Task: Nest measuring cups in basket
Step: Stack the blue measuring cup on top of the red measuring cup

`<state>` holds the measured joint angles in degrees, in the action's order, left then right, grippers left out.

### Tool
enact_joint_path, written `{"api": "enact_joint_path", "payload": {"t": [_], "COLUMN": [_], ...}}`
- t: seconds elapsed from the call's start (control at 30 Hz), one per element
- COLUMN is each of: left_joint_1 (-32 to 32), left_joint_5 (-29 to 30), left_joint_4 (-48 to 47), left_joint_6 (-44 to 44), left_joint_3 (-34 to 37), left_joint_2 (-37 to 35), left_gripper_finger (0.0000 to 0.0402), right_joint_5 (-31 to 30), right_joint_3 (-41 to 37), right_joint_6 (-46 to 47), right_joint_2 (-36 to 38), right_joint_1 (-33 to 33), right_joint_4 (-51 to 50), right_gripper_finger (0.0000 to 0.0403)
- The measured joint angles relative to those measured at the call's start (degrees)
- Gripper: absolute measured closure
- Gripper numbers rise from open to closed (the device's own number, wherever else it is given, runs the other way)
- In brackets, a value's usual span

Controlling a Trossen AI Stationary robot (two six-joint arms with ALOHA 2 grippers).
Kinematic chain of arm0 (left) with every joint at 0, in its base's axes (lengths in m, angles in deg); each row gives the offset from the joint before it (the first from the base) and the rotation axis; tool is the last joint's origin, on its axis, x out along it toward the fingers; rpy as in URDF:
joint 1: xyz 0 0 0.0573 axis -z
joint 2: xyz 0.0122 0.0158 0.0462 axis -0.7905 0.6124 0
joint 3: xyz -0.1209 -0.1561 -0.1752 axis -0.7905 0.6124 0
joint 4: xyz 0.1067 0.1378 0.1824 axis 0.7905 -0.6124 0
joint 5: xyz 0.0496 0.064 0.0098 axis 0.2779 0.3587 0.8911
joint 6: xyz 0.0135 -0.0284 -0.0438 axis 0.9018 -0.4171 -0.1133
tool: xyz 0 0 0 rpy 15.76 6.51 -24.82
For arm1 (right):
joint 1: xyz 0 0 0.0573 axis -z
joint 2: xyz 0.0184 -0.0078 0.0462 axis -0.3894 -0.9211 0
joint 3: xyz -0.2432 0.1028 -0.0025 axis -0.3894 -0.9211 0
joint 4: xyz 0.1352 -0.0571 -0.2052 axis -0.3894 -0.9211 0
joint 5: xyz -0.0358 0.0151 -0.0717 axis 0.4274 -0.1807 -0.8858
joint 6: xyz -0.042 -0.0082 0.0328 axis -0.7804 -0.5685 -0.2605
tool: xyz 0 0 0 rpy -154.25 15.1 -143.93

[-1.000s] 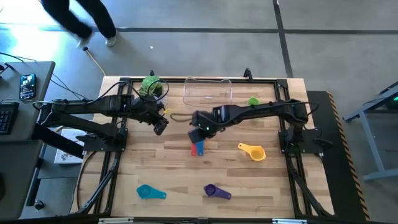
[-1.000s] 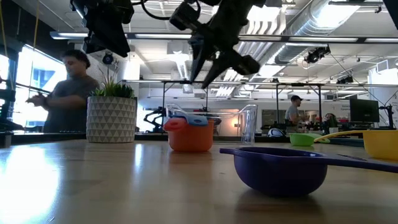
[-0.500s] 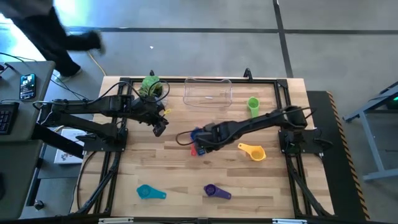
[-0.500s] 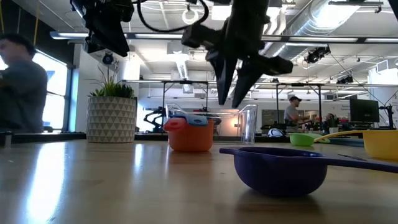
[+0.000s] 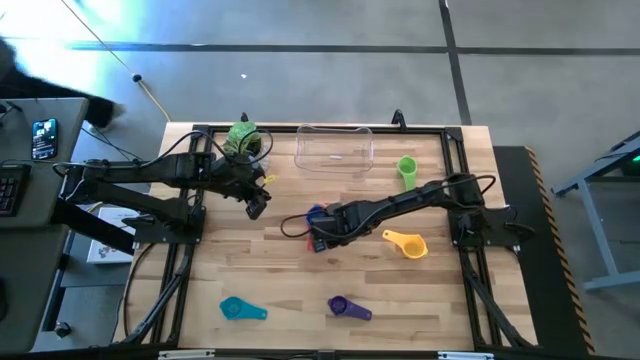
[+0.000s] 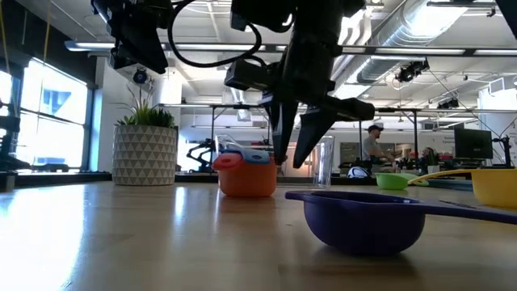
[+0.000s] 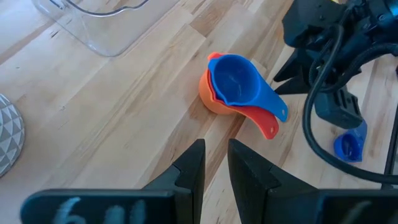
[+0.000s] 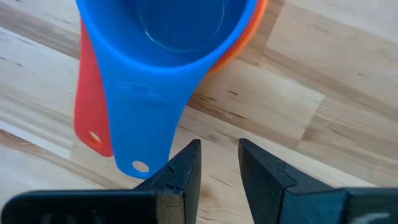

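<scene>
The blue cup (image 7: 239, 83) sits in the red cup (image 7: 261, 121), both inside the orange cup (image 7: 210, 99), near the basket (image 7: 99, 25).

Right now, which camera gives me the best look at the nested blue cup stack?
The left wrist view: the blue cup sits inside red and orange, handles clear. The right wrist view crops it close. The high view has it partly hidden under the right pincer. The low view shows only its side.
</scene>
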<state>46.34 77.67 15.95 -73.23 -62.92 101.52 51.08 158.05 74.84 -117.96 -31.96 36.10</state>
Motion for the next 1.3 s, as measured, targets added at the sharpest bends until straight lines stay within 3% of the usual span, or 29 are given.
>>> {"api": "enact_joint_path", "payload": {"t": [0.57, 0.8, 1.3], "left_joint_1": [0.00, 1.57, 5.87], "left_joint_5": [-0.10, -3.63, -3.23], "left_joint_4": [-0.02, 0.21, 17.70], "left_joint_6": [0.44, 0.16, -9.59], "left_joint_3": [0.00, 2.57, 14.56], "left_joint_2": [-0.01, 0.03, 2.81], "left_gripper_finger": [0.0342, 0.0342, 0.0342], "right_joint_5": [0.40, 0.43, 0.70], "right_joint_3": [0.00, 0.00, 0.00], "right_joint_6": [-0.88, -0.19, 2.38], "right_joint_2": [-0.05, -0.05, -0.03], "right_joint_1": [0.05, 0.05, 0.05], "right_joint_4": [5.76, 5.53, 6.14], "right_gripper_finger": [0.0304, 0.0304, 0.0304]}}
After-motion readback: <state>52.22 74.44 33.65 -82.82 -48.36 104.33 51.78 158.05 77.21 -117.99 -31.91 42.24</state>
